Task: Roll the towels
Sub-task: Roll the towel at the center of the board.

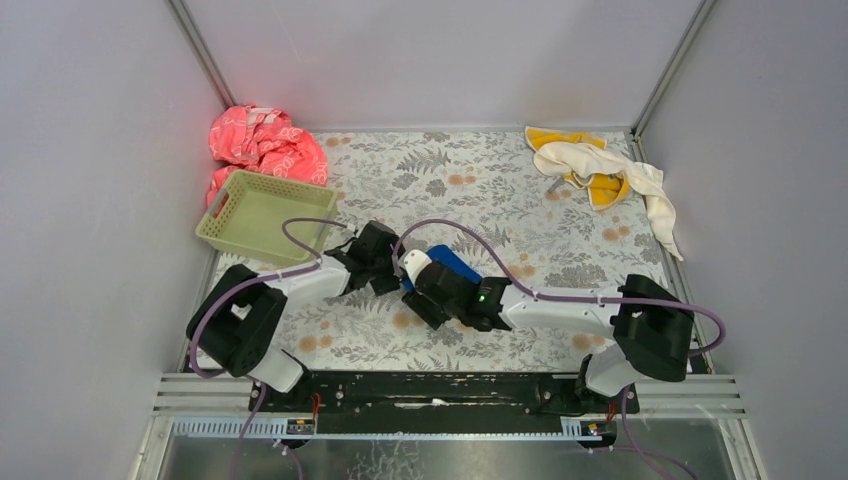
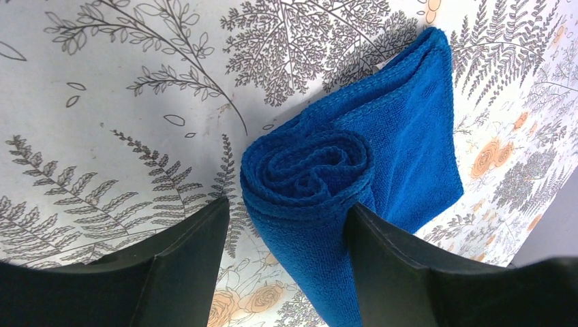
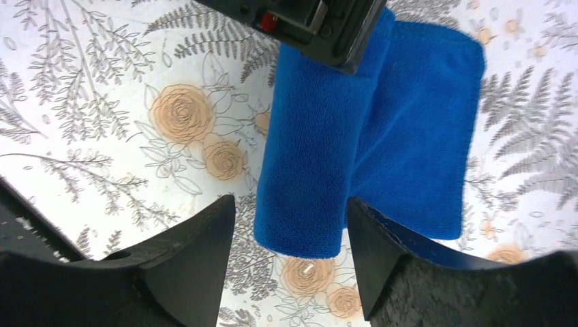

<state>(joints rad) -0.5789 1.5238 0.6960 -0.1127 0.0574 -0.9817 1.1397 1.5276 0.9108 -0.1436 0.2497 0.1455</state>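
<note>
Though my left pincer [image 2: 286, 204] and right pincer [image 3: 290, 203] both stand released, each straddles one end of the half-rolled blue towel [image 3: 313, 157]. Its flat tail spreads to the roll's right.

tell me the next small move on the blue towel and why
Probably close both pairs of fingers on the roll's ends and turn it once more over the flat part. The blue towel is only partly rolled: a flat flap lies beside the roll, and the left fingers and right fingers stand open astride its two ends.
</note>
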